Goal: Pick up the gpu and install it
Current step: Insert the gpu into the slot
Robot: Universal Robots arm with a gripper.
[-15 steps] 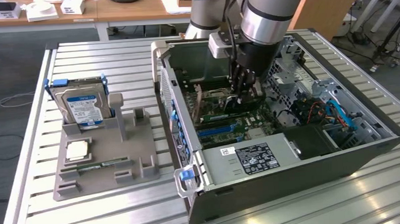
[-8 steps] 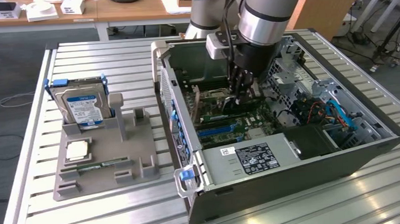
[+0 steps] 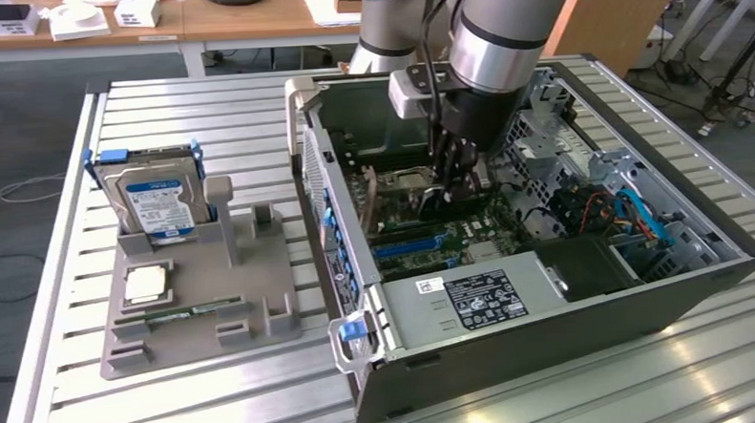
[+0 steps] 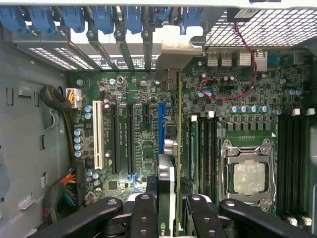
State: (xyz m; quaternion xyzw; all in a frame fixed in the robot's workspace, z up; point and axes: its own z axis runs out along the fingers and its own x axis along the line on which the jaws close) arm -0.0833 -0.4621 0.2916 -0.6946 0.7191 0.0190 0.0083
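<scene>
Since it likely has to go edge-down into a slot, the gpu (image 4: 166,186) is held on edge over the motherboard (image 4: 133,148) inside the case (image 3: 524,358), fingers (image 4: 143,215) clamped on it; wrist view gives the blue slot (image 4: 161,124) beside it, exterior view the hard drive (image 3: 158,197) out on the counter (image 3: 169,412)

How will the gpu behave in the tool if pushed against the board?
Probably stiff: the gpu is a thin flat card, clamped edge-on in the tool. Held near one end, it may pivot slightly under a push. Likely fragile: a bare circuit card close over the motherboard.
</scene>
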